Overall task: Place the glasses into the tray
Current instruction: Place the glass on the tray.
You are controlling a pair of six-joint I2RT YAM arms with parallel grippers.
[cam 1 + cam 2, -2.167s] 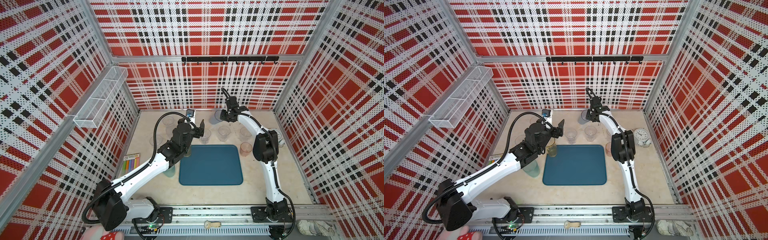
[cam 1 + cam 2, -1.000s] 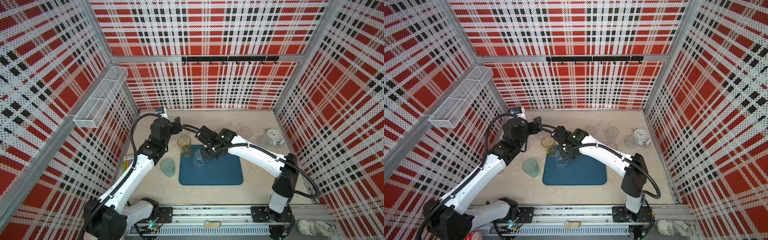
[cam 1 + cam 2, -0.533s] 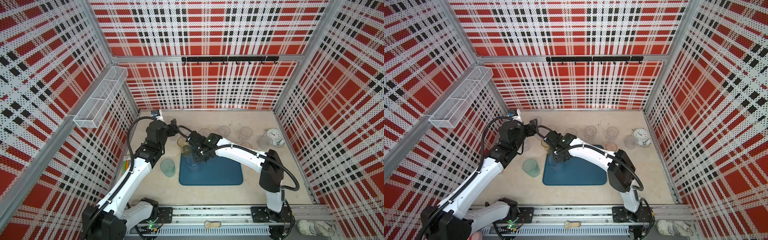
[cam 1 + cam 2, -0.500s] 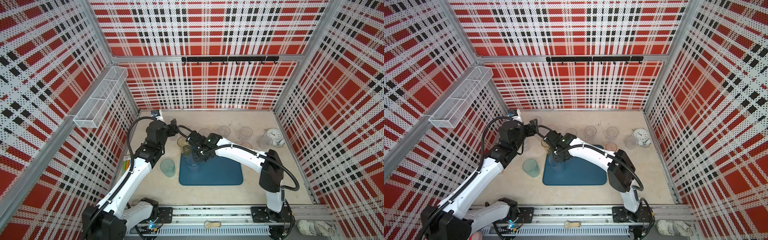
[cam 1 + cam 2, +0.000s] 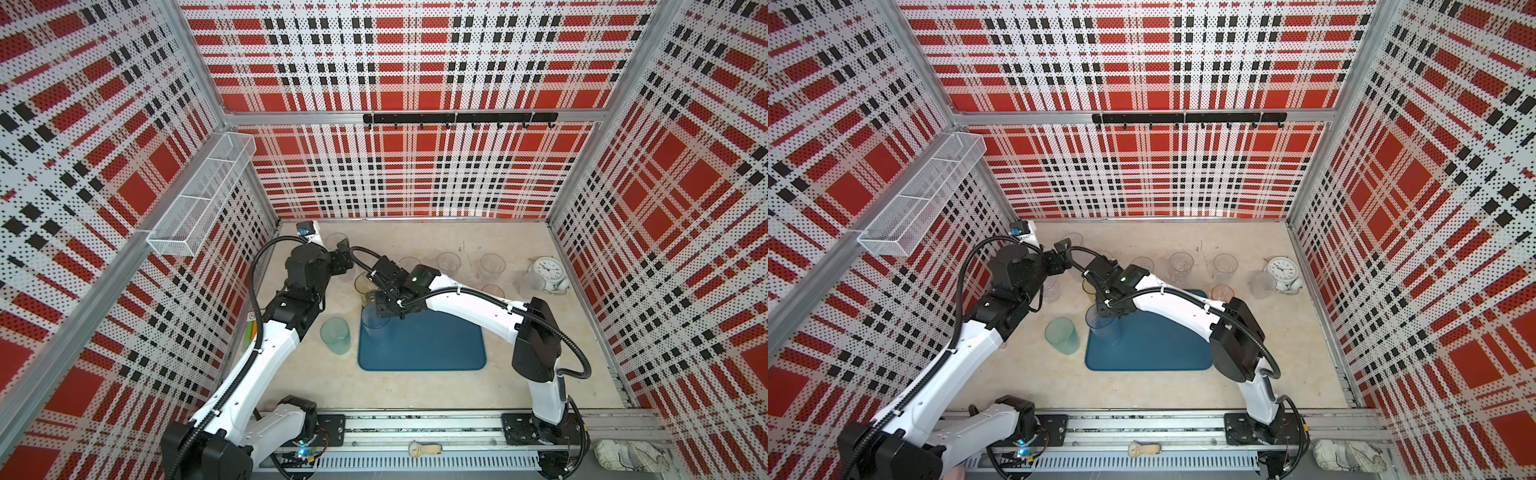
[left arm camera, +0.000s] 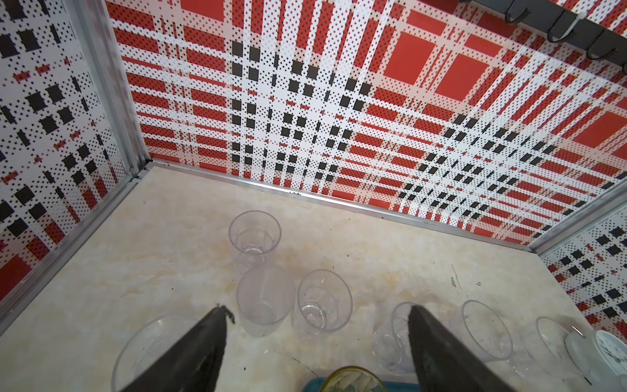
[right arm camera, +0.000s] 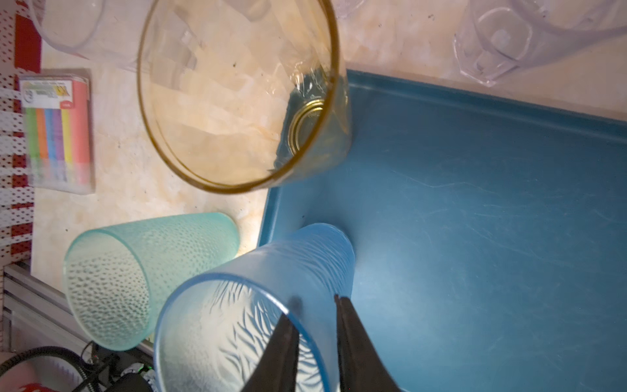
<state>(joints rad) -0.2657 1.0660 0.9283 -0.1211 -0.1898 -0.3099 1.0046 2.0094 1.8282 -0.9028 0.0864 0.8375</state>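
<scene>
Where the table (image 5: 395, 390) lies nearest me, the tray (image 5: 436, 353) sits mid-table with its near half bare. In both top views the blue glass (image 5: 374, 330) stands upright just inside the tray's left rim, with the right gripper (image 5: 384, 309) over it, but those views hide the jaws. The right wrist view fills that in: the fingers (image 7: 356, 342) stand narrowly apart astride the glass's rim, one inside and one outside. Whether they pinch the wall I cannot tell.

That view also shows the teal glass (image 7: 135, 271) on the table just beside the tray, and a pack of coloured markers (image 7: 57, 132) that the left arm mostly hides from above.

Farther on, the amber glass (image 7: 237, 101) stands at the tray's far left corner; I cannot tell whether its base is within the rim. Beyond it the left gripper (image 6: 317, 309) hangs with jaws spread wide, holding nothing, over clear glasses (image 6: 254, 237) on the table — a cluster the top views half hide. Off to the right are a pink glass (image 5: 492, 291) and, farther back, the alarm clock (image 5: 547, 268).
</scene>
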